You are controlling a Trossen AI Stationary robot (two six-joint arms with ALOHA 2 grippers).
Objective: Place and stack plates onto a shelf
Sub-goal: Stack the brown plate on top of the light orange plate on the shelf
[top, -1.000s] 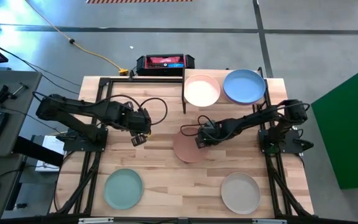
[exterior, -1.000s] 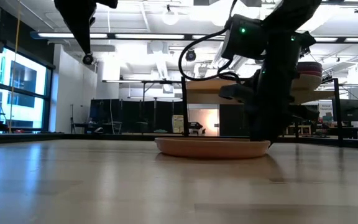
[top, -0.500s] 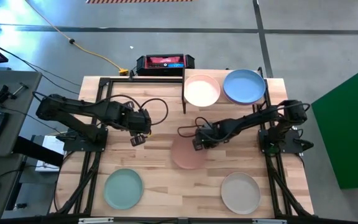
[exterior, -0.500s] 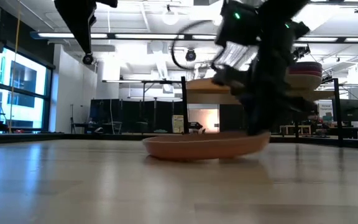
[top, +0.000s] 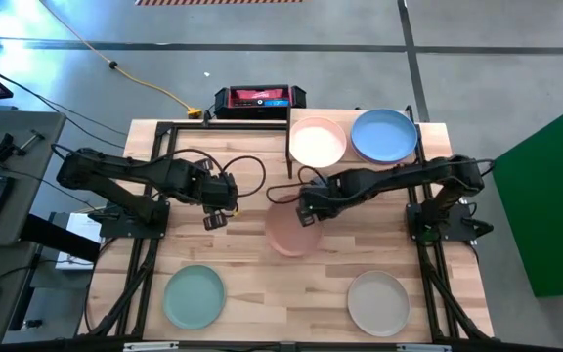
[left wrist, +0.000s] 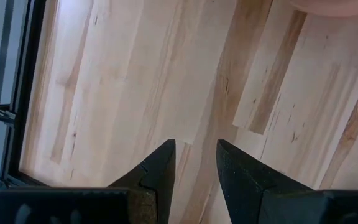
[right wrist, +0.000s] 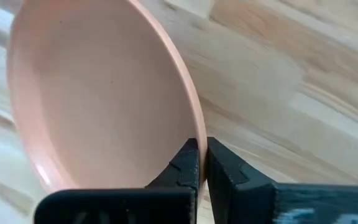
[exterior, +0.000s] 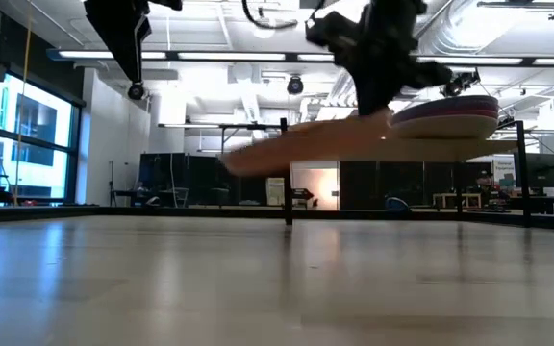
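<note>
Nearest to us on the tabletop [top: 252, 284] lie two plates, well apart: the mint green plate [top: 194, 296] toward the left corner and a beige plate [top: 377, 302] toward the right corner. Both lie flat on the wood.

Farther in, near the middle of the tabletop, we see the right gripper [top: 307, 212] with its jaws pressed together on the rim of the terracotta plate [top: 289, 230]. In the right wrist view the two dark fingers [right wrist: 188, 163] pinch the thin edge of this plate [right wrist: 98, 93], and the bowl of the plate faces the camera. In the low view the plate [exterior: 306, 146] is in the air, clearly above the wood, tilted, with the gripper [exterior: 378, 58] above it.

To the left of it, the left gripper [top: 216, 217] hangs above bare wood. Its jaws stand a little apart and hold nothing; in the left wrist view we see only the wooden boards between the fingertips [left wrist: 163, 163].

Farthest from us, at the back edge on the right side, stands the shelf [top: 289, 147]. On it are two stacks side by side, one with the peach plate [top: 318, 143] on top and one with the blue plate [top: 384, 134] on top. Behind the tabletop, on the floor, we see a dark box with a red label [top: 259, 98] and a yellow cable [top: 150, 80].
</note>
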